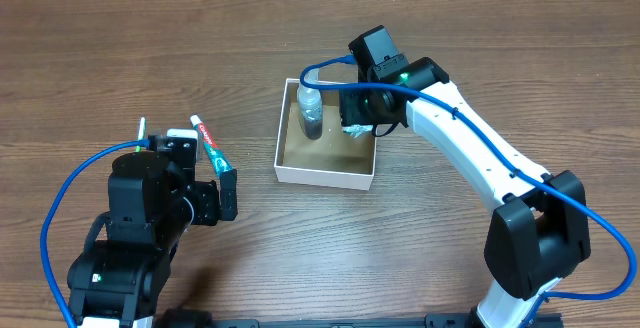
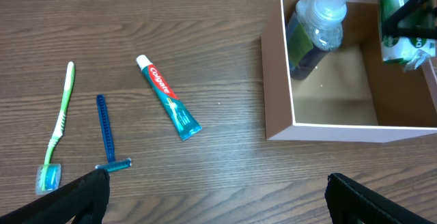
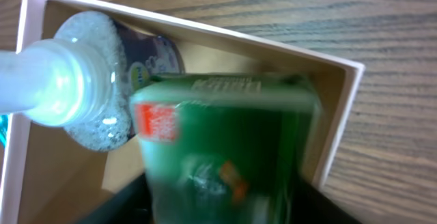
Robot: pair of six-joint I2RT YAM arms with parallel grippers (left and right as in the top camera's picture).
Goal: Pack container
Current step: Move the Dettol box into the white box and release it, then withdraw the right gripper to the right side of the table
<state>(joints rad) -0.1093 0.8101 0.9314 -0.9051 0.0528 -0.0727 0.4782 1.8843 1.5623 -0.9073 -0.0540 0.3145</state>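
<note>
The container [image 1: 290, 171] is a small square box with white walls and a brown inside, at the table's middle. It also shows in the left wrist view [image 2: 341, 132] and the right wrist view [image 3: 334, 115]. A clear bottle [image 1: 311, 111] stands in its far left corner. My right gripper [image 1: 360, 118] is shut on a green packet [image 3: 225, 149] and holds it over the box's far right part. My left gripper [image 2: 218, 197] is open and empty above the table, left of the box.
A toothpaste tube [image 2: 167, 96], a blue razor [image 2: 106, 132] and a green toothbrush [image 2: 58, 125] lie on the table left of the box. A blue cable runs along each arm.
</note>
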